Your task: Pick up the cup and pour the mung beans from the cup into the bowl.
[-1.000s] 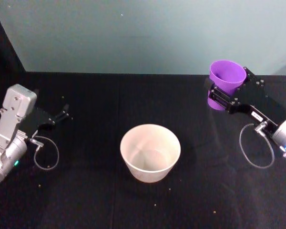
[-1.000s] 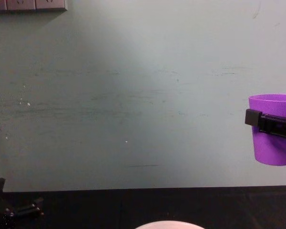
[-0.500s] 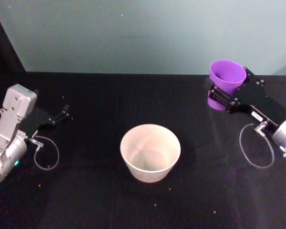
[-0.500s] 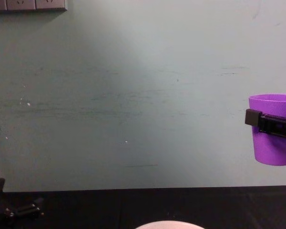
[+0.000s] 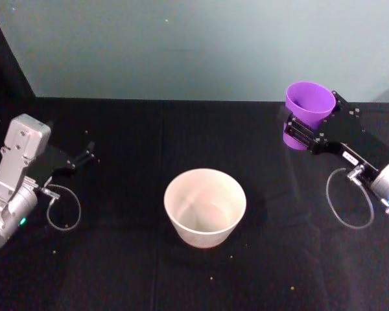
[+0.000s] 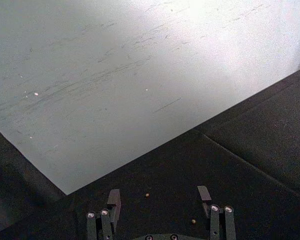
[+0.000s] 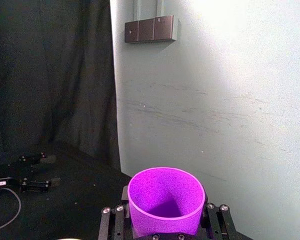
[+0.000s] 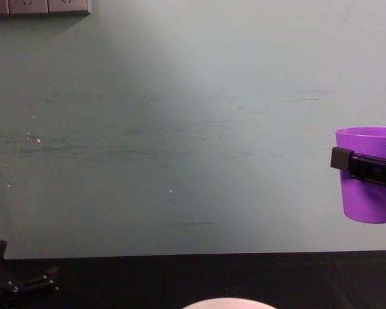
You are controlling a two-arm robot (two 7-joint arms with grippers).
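The right tool [image 5: 303, 128], far right, is clamped mid-wall on the cup [image 5: 309, 102]. It is light, smooth plastic and probably slippery when tipped. The left tool [image 5: 85, 155] idles, spread apart.

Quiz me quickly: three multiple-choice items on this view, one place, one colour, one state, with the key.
1. Where is the small bright purple plastic cup?
A) in the right hand, lifted off the black table
B) standing on the table
C) lying on the table

2. What colour is the wide round bowl's rim?
A) green
B) pale pinkish-white
C) purple

3. The left hand, parked at the table's left, is:
A) shut on the cup
B) shut, empty
C) open, empty

A: chest view shows it clamped above the tabletop.
B: head view shows the pale rim.
C: fingers apart, nothing between.
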